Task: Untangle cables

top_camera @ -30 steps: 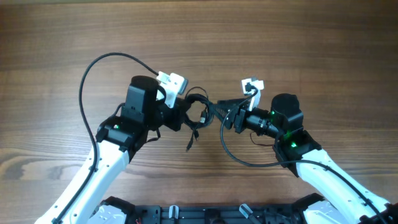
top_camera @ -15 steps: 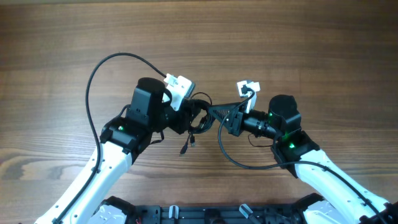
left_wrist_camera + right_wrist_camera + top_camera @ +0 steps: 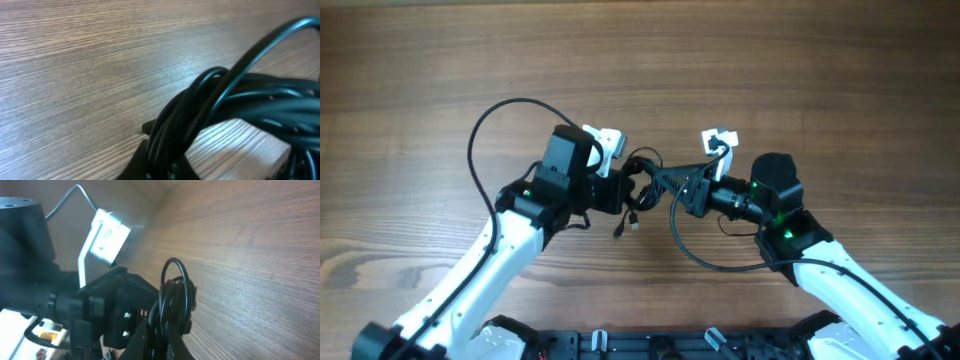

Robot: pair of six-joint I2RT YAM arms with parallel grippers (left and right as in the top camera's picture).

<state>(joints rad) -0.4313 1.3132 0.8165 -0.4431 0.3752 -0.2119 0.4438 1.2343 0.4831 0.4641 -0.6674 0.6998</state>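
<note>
Cables [image 3: 638, 182]: two thin black cords bunched into one small, tight tangle over the middle of the wooden worktop [image 3: 440, 80]. Several strands run side by side through the knot, and one narrow loop stands up from it. Two free tails drop out of the bundle toward the near edge and each ends in a small plug [image 3: 623, 230].

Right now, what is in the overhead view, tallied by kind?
Grippers: 2, the left gripper and the right gripper
Tangled black cable bundle: 1, cords inside it too knotted to count
Wooden table: 1
Total: 4
</note>
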